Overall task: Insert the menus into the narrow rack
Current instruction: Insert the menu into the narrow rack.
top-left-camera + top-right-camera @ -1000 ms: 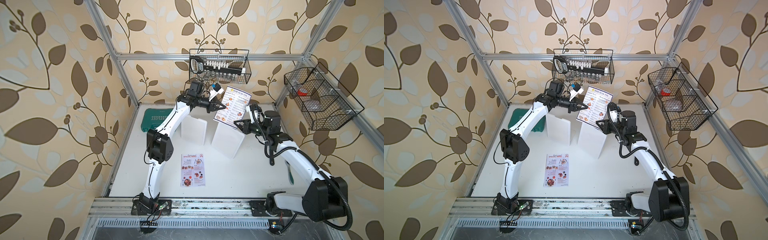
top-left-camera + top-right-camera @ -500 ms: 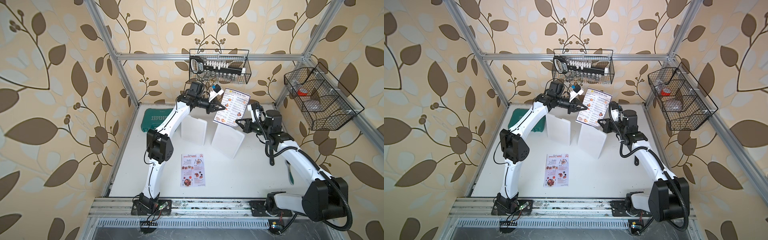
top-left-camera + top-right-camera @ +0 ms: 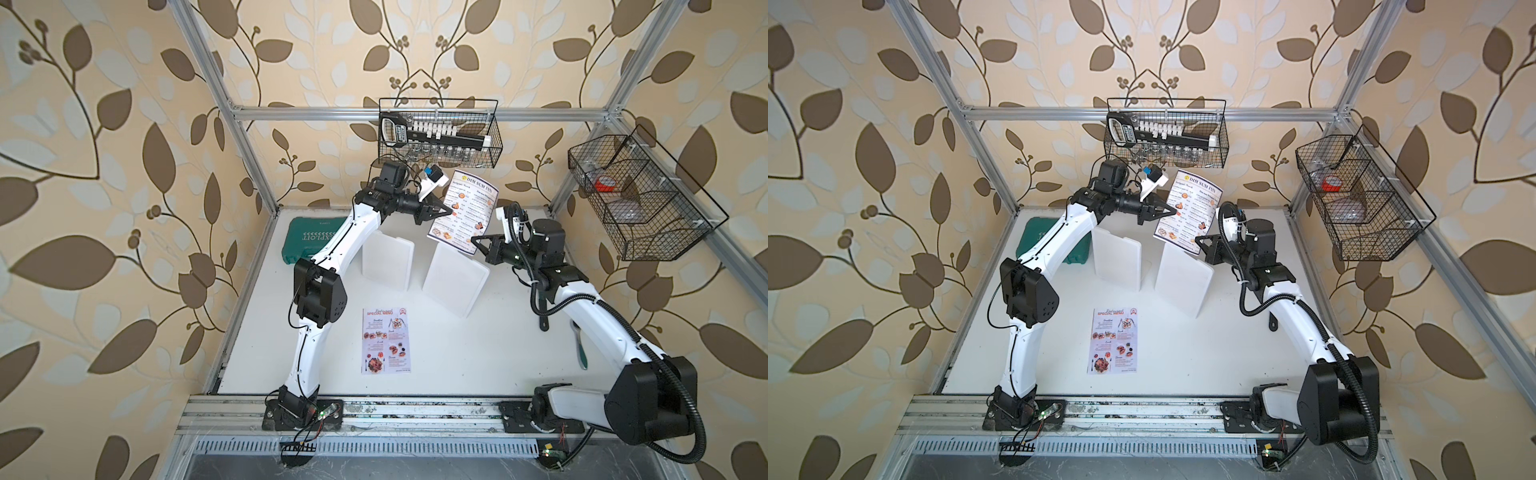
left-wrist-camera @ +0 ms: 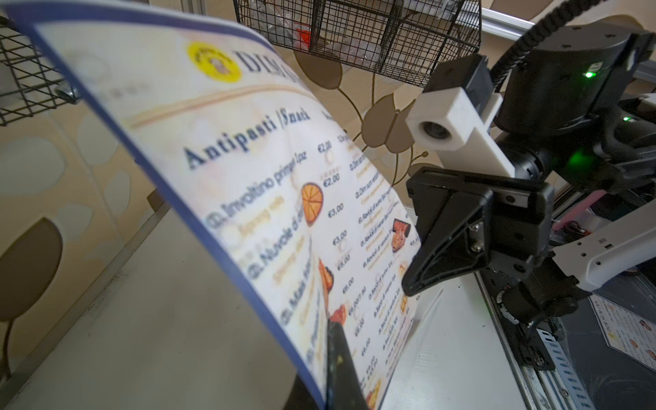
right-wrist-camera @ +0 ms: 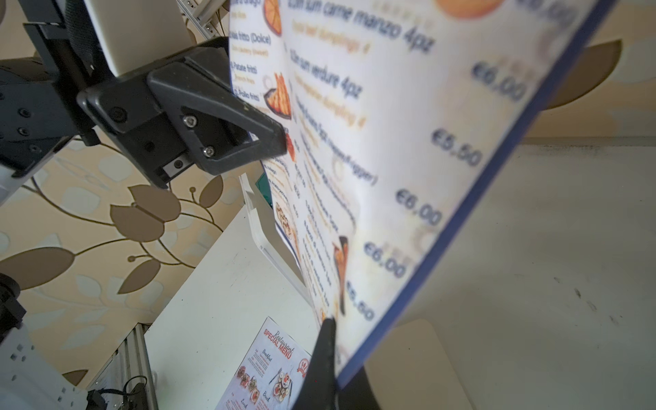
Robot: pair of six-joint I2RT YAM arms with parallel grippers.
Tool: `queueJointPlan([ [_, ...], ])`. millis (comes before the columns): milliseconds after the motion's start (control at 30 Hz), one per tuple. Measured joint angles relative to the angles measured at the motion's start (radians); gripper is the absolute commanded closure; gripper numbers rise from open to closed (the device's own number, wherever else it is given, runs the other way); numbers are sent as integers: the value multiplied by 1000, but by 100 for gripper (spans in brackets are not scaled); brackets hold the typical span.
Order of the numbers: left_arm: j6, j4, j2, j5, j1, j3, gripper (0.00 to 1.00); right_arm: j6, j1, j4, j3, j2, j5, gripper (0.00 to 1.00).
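The navy-bordered "Dim Sum Inn" menu (image 3: 463,212) (image 3: 1190,212) hangs upright in the air, gripped on both sides. My left gripper (image 3: 446,212) (image 4: 332,323) is shut on its left edge. My right gripper (image 3: 476,241) (image 5: 328,323) is shut on its lower right edge. The menu's bottom edge sits at the top of the white upright rack (image 3: 455,278) (image 5: 261,220); I cannot tell whether it is in the slot. A second white upright panel (image 3: 388,262) stands beside it. The "Special Menu" sheet (image 3: 384,340) (image 5: 266,369) lies flat on the table in front.
A green case (image 3: 311,241) lies at the back left behind my left arm. A wire basket (image 3: 440,133) hangs on the back wall just above the menu. Another wire basket (image 3: 640,199) hangs on the right wall. A spoon (image 3: 579,345) lies beside my right arm.
My right gripper has shut on the Dim Sum Inn menu's lower right edge. The menu has shifted slightly; the left gripper keeps its hold.
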Motion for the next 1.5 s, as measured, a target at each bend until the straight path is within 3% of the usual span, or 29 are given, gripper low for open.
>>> queueJointPlan([
  [1500, -51, 79, 33, -7, -2, 0, 100, 86, 39, 98, -69, -21, 114, 98],
])
